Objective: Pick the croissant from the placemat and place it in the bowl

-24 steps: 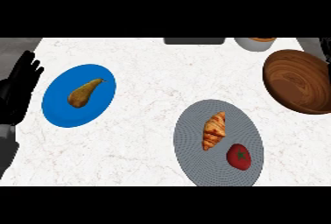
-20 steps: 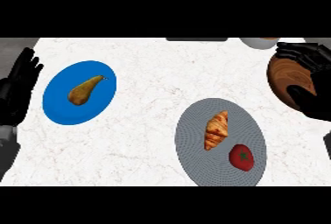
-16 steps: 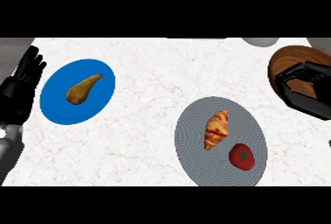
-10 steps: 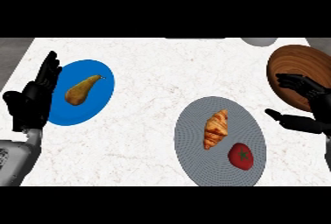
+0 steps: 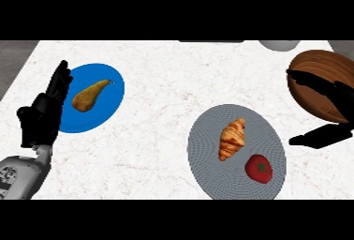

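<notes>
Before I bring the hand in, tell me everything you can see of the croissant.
The croissant is golden brown with darker ridged bands across it. It looks like a whole, flaky pastry. It lies flat in the upper middle of the round grey placemat, with its long axis running from upper right to lower left. A red tomato sits on the same mat, below and to its right, apart from it. Only the mat touches it. The right hand is open off to the right, clear of it.

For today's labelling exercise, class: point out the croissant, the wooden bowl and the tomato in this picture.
croissant [image 5: 232, 139], head view, middle of its crust.
wooden bowl [image 5: 319, 63], head view, bare inner wall.
tomato [image 5: 258, 172], head view, its red skin.
</notes>
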Robot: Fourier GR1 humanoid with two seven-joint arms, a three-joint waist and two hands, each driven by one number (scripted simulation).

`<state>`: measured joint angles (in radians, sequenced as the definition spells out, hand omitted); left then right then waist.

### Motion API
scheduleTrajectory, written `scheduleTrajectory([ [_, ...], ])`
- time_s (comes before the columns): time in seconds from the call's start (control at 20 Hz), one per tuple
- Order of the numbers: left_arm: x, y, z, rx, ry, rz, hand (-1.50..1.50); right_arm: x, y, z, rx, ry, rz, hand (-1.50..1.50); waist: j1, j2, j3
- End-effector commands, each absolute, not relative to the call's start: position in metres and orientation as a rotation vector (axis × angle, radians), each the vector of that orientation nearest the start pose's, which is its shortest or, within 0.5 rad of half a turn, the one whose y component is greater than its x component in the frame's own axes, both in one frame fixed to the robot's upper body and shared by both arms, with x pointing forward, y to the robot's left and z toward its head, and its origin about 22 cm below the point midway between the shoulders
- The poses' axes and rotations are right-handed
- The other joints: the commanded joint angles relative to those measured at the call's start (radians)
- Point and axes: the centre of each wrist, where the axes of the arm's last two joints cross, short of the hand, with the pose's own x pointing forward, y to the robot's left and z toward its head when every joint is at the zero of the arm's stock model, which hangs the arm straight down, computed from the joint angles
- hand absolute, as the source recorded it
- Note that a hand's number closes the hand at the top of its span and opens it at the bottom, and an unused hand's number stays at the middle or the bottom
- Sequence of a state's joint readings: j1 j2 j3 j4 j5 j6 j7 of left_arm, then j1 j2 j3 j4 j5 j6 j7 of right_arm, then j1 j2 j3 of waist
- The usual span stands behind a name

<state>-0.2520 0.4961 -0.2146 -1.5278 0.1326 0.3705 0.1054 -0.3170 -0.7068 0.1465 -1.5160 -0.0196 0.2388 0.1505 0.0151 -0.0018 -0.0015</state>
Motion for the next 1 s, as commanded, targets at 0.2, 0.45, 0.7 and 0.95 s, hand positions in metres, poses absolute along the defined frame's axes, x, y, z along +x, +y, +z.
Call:
scheduleTrajectory([
  [0.2, 0.297, 0.268, 0.080, 0.376, -1.650, -0.201, 0.00, 0.335, -0.254, 0.166, -0.445, -1.148, 1.180, -1.50, 0.016, 0.005, 0.000],
  [0.45, 0.299, 0.257, 0.077, 0.372, -1.665, -0.179, 0.00, 0.359, -0.215, 0.141, -0.352, -1.031, 1.283, -1.50, 0.012, 0.007, 0.001],
  [0.7, 0.290, 0.265, 0.075, 0.399, -1.637, -0.192, 0.00, 0.360, -0.191, 0.131, -0.282, -0.946, 1.361, -1.50, -0.004, 0.003, 0.001],
  [0.95, 0.289, 0.265, 0.073, 0.385, -1.637, -0.176, 0.00, 0.358, -0.174, 0.107, -0.284, -0.804, 1.432, -1.50, -0.009, 0.002, 0.001],
])
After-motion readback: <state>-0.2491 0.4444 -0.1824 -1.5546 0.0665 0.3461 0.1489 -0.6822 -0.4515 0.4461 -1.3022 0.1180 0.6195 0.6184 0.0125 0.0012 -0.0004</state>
